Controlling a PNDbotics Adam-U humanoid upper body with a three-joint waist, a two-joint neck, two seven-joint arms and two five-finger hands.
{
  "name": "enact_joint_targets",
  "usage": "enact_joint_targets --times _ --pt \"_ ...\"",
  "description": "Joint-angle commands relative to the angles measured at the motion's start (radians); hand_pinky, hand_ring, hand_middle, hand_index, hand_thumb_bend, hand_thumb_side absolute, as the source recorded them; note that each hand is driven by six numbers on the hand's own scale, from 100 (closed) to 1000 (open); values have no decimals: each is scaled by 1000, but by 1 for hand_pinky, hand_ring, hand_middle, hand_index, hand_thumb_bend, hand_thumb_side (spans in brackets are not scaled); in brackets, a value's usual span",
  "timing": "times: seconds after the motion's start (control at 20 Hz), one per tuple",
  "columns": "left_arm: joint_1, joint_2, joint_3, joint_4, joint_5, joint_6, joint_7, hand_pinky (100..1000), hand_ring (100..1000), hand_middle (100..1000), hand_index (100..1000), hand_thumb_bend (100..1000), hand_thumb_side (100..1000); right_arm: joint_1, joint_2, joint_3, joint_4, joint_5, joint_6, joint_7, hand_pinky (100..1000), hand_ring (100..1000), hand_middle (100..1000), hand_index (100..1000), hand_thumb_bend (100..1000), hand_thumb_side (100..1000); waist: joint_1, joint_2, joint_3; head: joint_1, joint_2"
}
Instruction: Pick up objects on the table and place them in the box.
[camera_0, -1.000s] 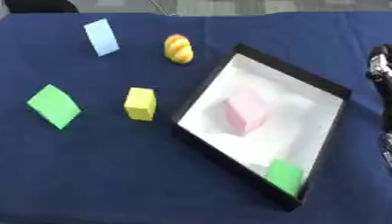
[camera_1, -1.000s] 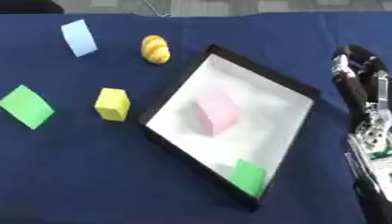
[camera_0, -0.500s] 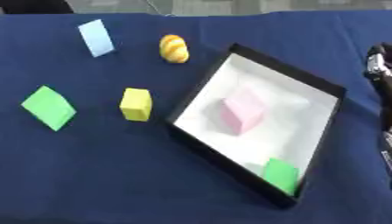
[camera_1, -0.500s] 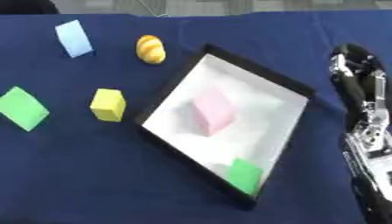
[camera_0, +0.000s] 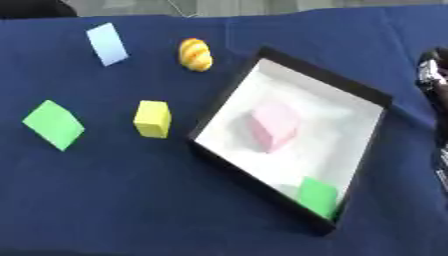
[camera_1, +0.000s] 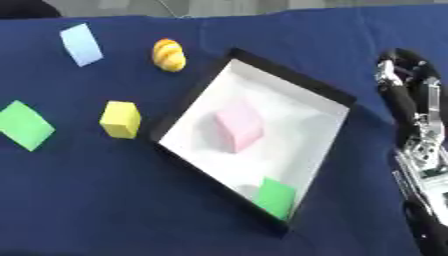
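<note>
A black-rimmed box (camera_1: 293, 132) with a white floor lies askew right of centre on the blue tablecloth. Inside it are a pink block (camera_1: 239, 125) near the middle and a green block (camera_1: 276, 196) in the near corner. Outside, to the left, lie a yellow cube (camera_1: 120, 119), a green block (camera_1: 24, 125), a light blue block (camera_1: 80, 44) and a yellow-orange striped oval thing (camera_1: 168, 54). My right hand (camera_1: 407, 90) stands at the right edge, beside the box, fingers up and relaxed, holding nothing. My left hand shows in no view.
The blue cloth (camera_0: 114, 200) covers the whole table, with bare cloth at the near left. The table's far edge runs along the top of the views. My right forearm (camera_1: 424, 170) fills the lower right edge.
The whole picture has shifted slightly left, so the camera moved. No object and no hand has visibly moved.
</note>
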Motion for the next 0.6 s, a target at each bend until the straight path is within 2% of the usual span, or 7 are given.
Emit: enact_joint_targets --times 0.05,0.1,0.2,0.35,0.45,0.55,0.6 --pt "-13 134 -18 32 -52 -11 -159 868 879 859 907 460 560 -3 -35 -8 -14 8 2 2 781 778 733 804 192 435 14 -20 4 -5 -2" --pt "-15 158 -28 38 -81 -16 -204 869 887 847 892 563 474 -2 -36 -7 -17 9 2 4 781 778 733 804 192 435 15 -21 4 -3 0" --pt "-12 192 -48 49 -148 -30 -267 877 905 842 873 660 360 0 -38 -6 -19 9 3 5 781 778 732 803 193 436 17 -21 3 1 0" --pt "-7 209 -73 75 -249 -43 -318 883 914 840 867 713 287 0 -38 -5 -17 7 4 5 781 777 731 803 193 436 20 -22 0 2 -2" --pt "-2 212 -89 92 -307 -58 -333 889 907 823 854 740 102 -1 -38 -5 -16 5 4 3 781 778 732 801 202 419 21 -21 -4 7 -5" --pt "-2 211 -101 122 -325 -75 -329 895 909 823 856 763 100 -1 -38 -6 -16 1 -1 -1 780 777 729 800 204 418 21 -21 -5 12 -8" --pt "-4 216 -107 136 -343 -82 -329 905 921 828 859 836 100 0 -38 -6 -15 -2 -2 -3 780 776 728 799 203 424 22 -21 -6 13 -7"
